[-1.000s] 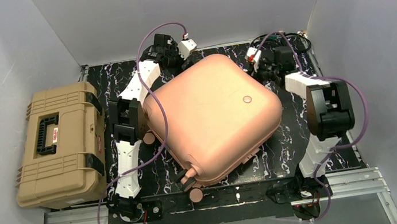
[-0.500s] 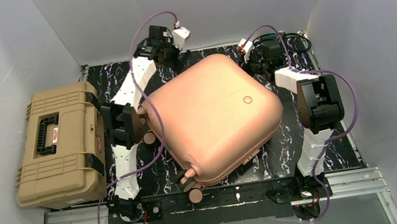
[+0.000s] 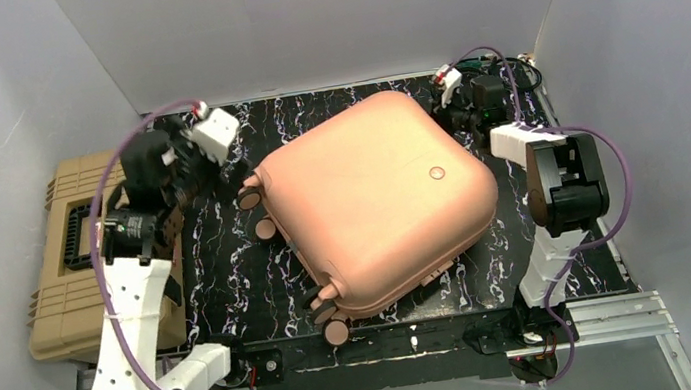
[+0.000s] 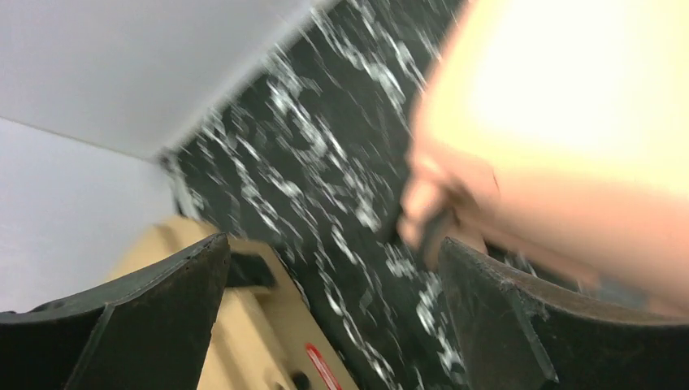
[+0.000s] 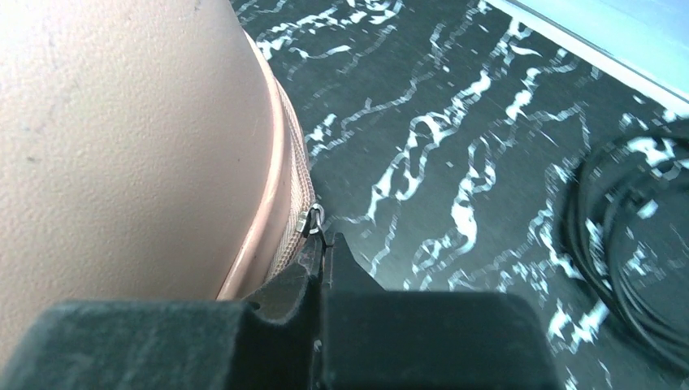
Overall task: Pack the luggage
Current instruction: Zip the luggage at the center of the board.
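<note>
From above: my left arm (image 3: 126, 284) is rearing high over the tan ribbed toolbox (image 3: 60, 313), elbow bent. My right arm (image 3: 562, 187) is folding low toward the far right corner of the luggage (image 3: 378, 201) — a peach-pink hard shell with rounded corners, lying askew mid-table (image 3: 217, 242) on black marbled vinyl, its round logo (image 3: 436, 173) unreadable.

Left wrist: my left gripper (image 4: 333, 244) is gaping wide, holding nothing; the toolbox's red label (image 4: 323, 366) is blurring beyond reading.

Right wrist: my right gripper (image 5: 323, 258) is pressing closed, pinching the metal zipper pull (image 5: 312, 218) at the pebbled shell's seam — a black cable (image 5: 626, 236) coiling nearby.
</note>
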